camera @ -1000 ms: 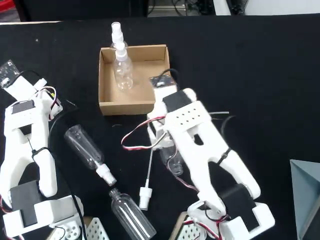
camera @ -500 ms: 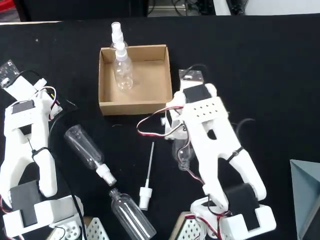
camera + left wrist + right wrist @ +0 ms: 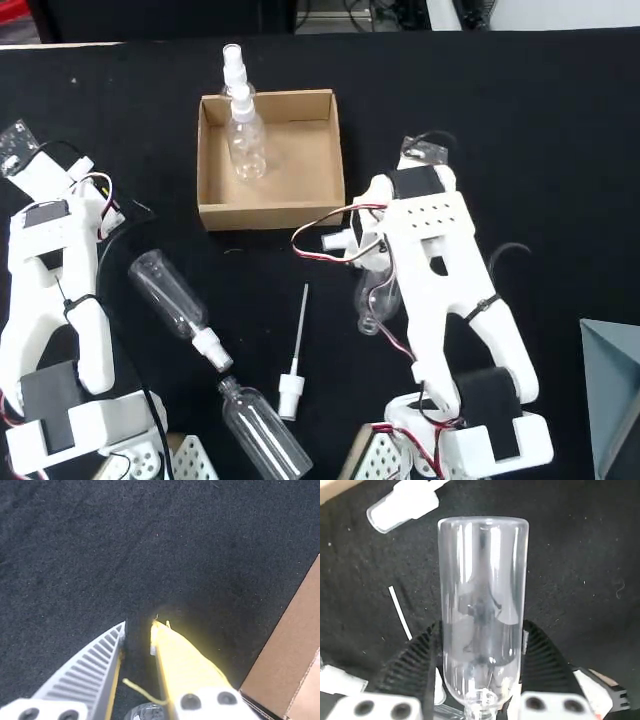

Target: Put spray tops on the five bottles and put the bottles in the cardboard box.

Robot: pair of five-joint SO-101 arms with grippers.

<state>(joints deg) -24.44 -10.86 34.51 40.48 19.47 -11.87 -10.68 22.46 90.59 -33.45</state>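
Observation:
My right gripper (image 3: 368,292) is shut on a clear, uncapped bottle (image 3: 372,306) (image 3: 482,595), held right of the cardboard box (image 3: 268,214) and just in front of it. Black fingers (image 3: 412,667) clamp the bottle near its neck. A loose spray top (image 3: 290,388) with a long white tube lies on the table left of it. Two more clear bottles (image 3: 168,290) (image 3: 264,432) lie at the front left, with a spray top (image 3: 212,350) between them. One capped bottle (image 3: 246,138) lies inside the box, and another (image 3: 234,64) stands behind it. My left gripper (image 3: 138,626) hovers over black table, shut and holding nothing.
The box's corner (image 3: 292,655) shows beside my left gripper. A grey object (image 3: 612,385) sits at the table's right edge. Red and white cables hang from the right arm near the held bottle. Both arm bases stand along the front edge.
My right arm has swung right, away from the box's front right corner, carrying the bottle with it. The left arm and the items on the table have stayed put.

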